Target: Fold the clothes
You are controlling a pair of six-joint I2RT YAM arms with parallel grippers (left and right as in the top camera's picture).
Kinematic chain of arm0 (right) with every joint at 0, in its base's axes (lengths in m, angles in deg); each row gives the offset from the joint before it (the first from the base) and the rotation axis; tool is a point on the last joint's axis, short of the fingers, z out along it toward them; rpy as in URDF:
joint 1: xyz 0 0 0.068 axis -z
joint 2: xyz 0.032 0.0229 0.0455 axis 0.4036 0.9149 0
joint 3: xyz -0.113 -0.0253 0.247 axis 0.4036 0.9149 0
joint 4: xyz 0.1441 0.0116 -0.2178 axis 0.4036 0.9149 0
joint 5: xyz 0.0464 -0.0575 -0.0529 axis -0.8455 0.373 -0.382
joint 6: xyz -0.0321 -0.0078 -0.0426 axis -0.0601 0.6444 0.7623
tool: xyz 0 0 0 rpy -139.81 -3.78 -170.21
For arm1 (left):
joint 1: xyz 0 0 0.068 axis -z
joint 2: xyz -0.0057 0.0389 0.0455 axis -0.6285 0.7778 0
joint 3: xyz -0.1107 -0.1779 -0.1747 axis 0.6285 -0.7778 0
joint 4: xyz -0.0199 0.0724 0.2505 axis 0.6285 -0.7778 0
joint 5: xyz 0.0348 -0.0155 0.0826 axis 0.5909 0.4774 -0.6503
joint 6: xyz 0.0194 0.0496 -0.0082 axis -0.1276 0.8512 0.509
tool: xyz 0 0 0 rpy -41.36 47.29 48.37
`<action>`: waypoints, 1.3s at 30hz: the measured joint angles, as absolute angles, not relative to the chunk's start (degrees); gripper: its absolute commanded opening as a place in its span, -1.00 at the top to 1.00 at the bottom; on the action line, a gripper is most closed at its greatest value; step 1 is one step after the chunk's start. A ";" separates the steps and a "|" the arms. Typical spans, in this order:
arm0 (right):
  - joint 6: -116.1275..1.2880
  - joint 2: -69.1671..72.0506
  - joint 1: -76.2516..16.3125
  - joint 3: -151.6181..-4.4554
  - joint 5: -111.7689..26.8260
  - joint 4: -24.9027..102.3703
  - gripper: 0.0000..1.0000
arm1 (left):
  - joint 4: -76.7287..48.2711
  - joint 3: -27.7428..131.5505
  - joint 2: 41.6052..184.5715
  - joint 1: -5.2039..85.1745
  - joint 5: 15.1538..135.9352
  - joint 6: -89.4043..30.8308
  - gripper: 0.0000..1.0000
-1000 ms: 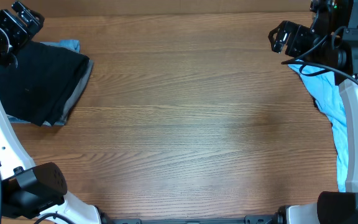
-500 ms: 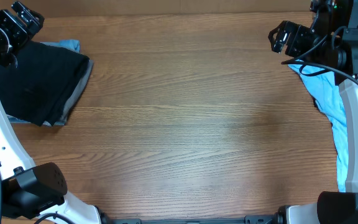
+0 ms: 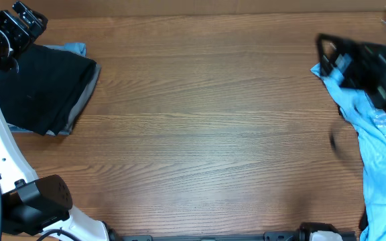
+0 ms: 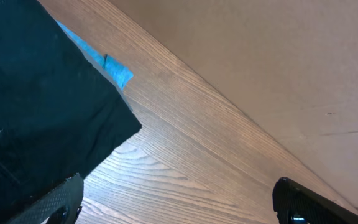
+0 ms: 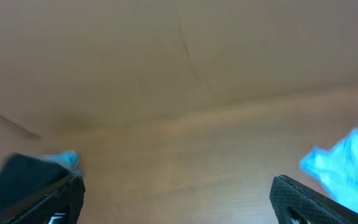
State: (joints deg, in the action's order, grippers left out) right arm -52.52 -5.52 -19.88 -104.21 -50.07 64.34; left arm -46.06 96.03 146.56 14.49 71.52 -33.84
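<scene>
A folded black shirt (image 3: 42,90) lies at the table's far left on a small stack, with a light blue corner (image 3: 77,48) showing behind it. The left wrist view shows the black shirt (image 4: 36,106) and that blue corner (image 4: 101,62). My left gripper (image 3: 19,27) hovers open and empty over the stack's back edge, and its jaws (image 4: 179,205) are wide apart. A crumpled light blue T-shirt (image 3: 375,137) lies along the right edge and also shows in the right wrist view (image 5: 347,165). My right gripper (image 3: 332,57) is motion-blurred above its top end, and its jaws (image 5: 179,202) are open and empty.
A grey garment edge (image 3: 87,92) sticks out under the black shirt on the right side of the stack. The wooden table (image 3: 206,127) stretches between the two piles. A brown wall (image 5: 179,56) rises behind the table's back edge.
My right arm has swung right and up and is now blurred, uncovering more of the light blue T-shirt. The left arm and the black stack have not moved.
</scene>
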 measured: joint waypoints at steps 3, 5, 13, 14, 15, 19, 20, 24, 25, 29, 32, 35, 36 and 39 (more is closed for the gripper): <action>-52.52 -17.61 -20.19 -104.41 -50.07 64.27 -1.00 | -46.06 96.03 146.56 14.49 71.52 -33.84 -1.00; -52.50 -24.05 -21.46 -104.76 -50.09 64.25 -1.00 | -46.06 96.03 146.56 14.49 71.52 -33.84 -1.00; -52.46 -37.43 -23.16 -104.84 -50.09 79.90 -1.00 | -46.06 96.03 146.56 14.49 71.52 -33.84 -1.00; -52.48 -38.65 -23.16 -103.53 -50.07 82.57 -1.00 | -46.09 96.03 146.56 14.49 71.52 -33.84 -1.00; -52.50 -39.88 -23.16 -102.29 -50.09 83.51 -1.00 | -46.06 96.03 146.56 14.49 71.52 -33.84 -1.00; -52.52 -47.35 -23.20 -93.37 -50.09 81.96 -1.00 | -46.09 96.03 146.56 14.49 71.54 -33.84 -1.00; -52.50 -49.74 -23.42 -89.85 -50.09 80.62 -1.00 | -46.06 96.03 146.56 14.49 71.52 -33.84 -1.00; -53.14 -56.66 -25.52 -76.21 -50.13 70.18 -1.00 | -46.06 96.03 146.56 14.49 71.52 -33.84 -1.00; -53.42 -58.02 -26.11 -72.78 -50.11 67.16 -1.00 | -46.09 96.03 146.56 14.49 71.52 -33.84 -1.00; -53.99 -63.05 -28.10 -60.19 -50.11 54.94 -1.00 | -46.09 96.03 146.56 14.49 71.50 -33.84 -1.00; -54.25 -65.91 -28.73 -51.99 -50.15 47.36 -1.00 | -46.06 96.03 146.56 14.49 71.50 -33.84 -1.00; -54.18 -67.09 -28.78 -42.07 -50.07 35.44 -1.00 | -46.04 96.03 146.56 14.49 71.52 -33.84 -1.00; -54.34 -67.18 -28.78 -38.64 -50.07 30.66 -1.00 | -46.06 96.03 146.56 14.49 71.50 -33.84 -1.00; -55.45 -67.24 -28.78 -30.49 -50.13 19.45 -1.00 | -46.09 96.03 146.56 14.49 71.52 -33.84 -1.00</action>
